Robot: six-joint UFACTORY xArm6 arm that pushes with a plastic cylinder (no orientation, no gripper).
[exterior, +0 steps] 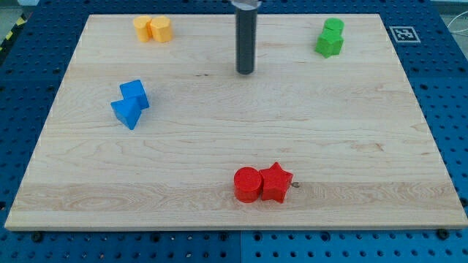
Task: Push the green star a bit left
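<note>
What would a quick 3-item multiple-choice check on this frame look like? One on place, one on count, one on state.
1. Where is my tip relative to the green blocks?
A. To the view's left of them
B. To the view's right of them
C. Below them, near the red pair

2. How many blocks are on the board?
A. Six
B. Eight
C. Ten

3. What is the state of my tip?
A. Pressed against the green star
B. Pressed against a yellow block
C. Touching no block

Key:
1 A: my tip stands well to the view's left of the green star and the second green block.
2 B: four pairs lie on the board: yellow, blue, red and green.
3 C: bare wood lies all round my tip.
</note>
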